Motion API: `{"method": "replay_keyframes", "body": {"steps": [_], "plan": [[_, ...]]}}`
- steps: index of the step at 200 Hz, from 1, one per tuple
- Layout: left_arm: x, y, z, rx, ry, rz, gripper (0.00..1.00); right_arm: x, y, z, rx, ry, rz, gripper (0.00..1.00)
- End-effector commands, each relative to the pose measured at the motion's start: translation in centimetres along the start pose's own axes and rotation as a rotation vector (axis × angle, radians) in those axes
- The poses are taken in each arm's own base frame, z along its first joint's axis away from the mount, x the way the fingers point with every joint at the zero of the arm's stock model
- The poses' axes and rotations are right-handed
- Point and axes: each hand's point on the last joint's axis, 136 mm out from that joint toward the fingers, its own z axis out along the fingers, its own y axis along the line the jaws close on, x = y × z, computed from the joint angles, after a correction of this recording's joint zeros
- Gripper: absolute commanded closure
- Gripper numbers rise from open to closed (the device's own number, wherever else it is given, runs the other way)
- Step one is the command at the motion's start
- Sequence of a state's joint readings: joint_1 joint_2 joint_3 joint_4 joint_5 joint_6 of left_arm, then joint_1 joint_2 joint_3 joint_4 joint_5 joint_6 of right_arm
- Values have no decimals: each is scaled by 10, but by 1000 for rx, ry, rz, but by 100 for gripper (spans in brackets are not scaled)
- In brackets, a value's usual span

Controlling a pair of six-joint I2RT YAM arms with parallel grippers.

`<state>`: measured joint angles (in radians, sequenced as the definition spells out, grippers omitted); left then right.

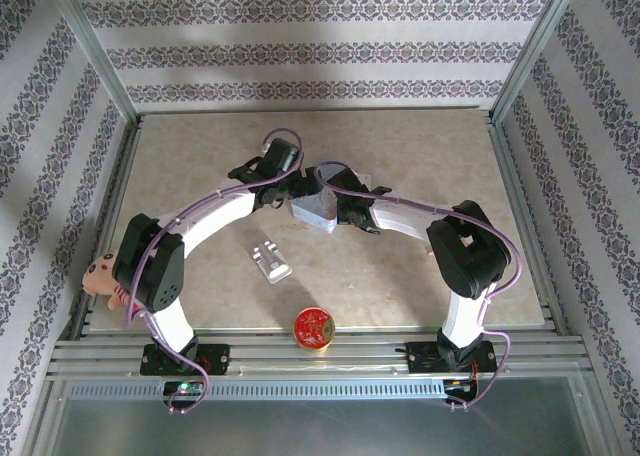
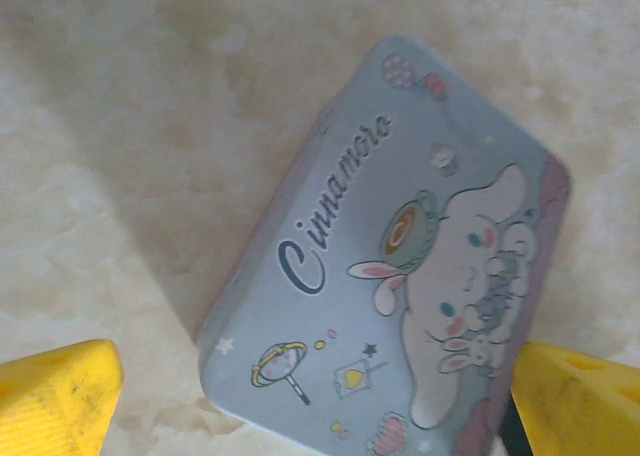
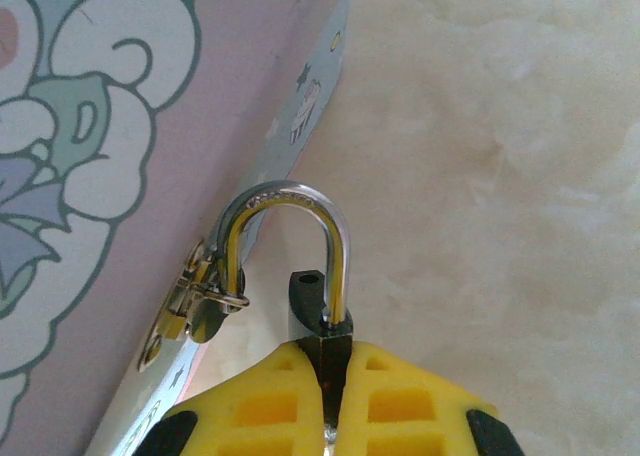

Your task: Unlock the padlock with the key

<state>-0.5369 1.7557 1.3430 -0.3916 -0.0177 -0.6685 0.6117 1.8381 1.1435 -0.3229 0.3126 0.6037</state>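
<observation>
Plush toy: a pale cartoon animal (image 1: 101, 274) lies at the table's (image 1: 420, 146) left edge, beside the left arm's base.
Left arm: the left arm (image 1: 215, 221) arches from the near left corner toward the middle of the table.
Silver block: a shiny rectangular block (image 1: 270, 261) lies on the table under that arch, well apart from both claws.
Round tin: a red-and-gold tin (image 1: 313, 328) sits at the near edge, between the two bases.
Left gripper: the left gripper (image 2: 318, 376) is spread wide and holds nothing. One yellow finger (image 2: 55, 396) stands clear of the box on bare table, and the other (image 2: 580, 401) is just beside the box's corner.
Tin box: a pastel blue box (image 2: 400, 256) with a cartoon print and the word "Cinnamoro" lies flat at mid-table, its lid up, between the two wrists.
Hasp: a small metal hasp (image 3: 195, 306) sits on the box's pink side wall.
Padlock: the padlock (image 3: 312, 296) hangs at the hasp, on the box's side toward the right arm. Its silver shackle (image 3: 300, 201) arches up, with one leg through the hasp loop and the other going into the dark body. A hole shows in the body's top.
Right gripper: the right gripper (image 3: 332, 354) is pressed together, its yellow fingers pinching the padlock's dark body.
Right arm: the right arm (image 1: 420, 216) reaches in from the near right corner.
</observation>
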Motion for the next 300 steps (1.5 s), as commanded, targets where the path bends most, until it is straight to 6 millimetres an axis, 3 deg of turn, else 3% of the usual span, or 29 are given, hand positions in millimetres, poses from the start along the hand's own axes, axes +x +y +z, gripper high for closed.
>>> {"method": "replay_keyframes", "body": {"steps": [1,29,73,92,215,242,261,300], "plan": [[27,32,13,-173,92,93,1,2,6,-5,-40,-1,19,100],[39,49,21,-251,129,131,0,0,0,-5,-23,-11,18,100],[53,71,28,-346,180,183,7,-6,-17,3,0,-20,80,100],[57,77,31,-371,192,194,9,-12,-16,3,-46,-22,122,100],[68,81,33,-365,214,197,12,-42,-8,2,-197,-77,364,100],[66,82,33,-365,209,198,13,-44,-5,-1,-215,-78,363,100],[60,84,31,-376,193,203,23,-44,-8,-10,-222,-89,360,100],[39,91,28,-361,142,145,30,-33,-19,-34,-242,-94,350,100]]}}
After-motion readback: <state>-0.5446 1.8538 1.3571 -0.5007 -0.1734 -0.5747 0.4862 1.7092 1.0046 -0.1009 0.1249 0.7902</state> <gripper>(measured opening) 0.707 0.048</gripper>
